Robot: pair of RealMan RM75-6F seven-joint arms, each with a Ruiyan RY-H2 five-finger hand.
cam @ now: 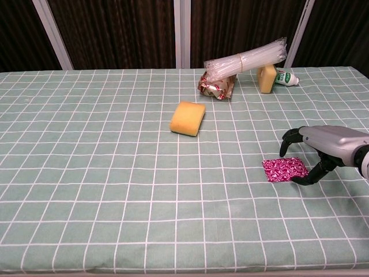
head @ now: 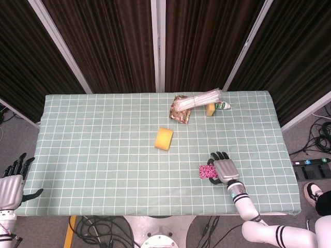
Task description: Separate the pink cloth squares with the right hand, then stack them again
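The pink patterned cloth squares point(cam: 284, 169) lie flat as one neat pile on the green checked table, at the near right; in the head view the pile point(head: 207, 171) shows just left of my right hand. My right hand point(cam: 323, 147) point(head: 224, 169) arches over the pile's right edge with its fingers point(cam: 286, 143) low beside the cloth. Its thumb tip rests on the table by the pile's right corner. Nothing is held in it. My left hand point(head: 11, 183) hangs off the table's near left corner with its fingers spread and nothing in it.
A yellow sponge point(cam: 187, 118) lies mid-table. At the back stand a bundle of clear plastic tubes point(cam: 245, 57), a snack packet point(cam: 216, 86), a yellow block point(cam: 266, 79) and a small bottle point(cam: 286, 77). The table's right edge point(head: 287, 155) is near the right hand.
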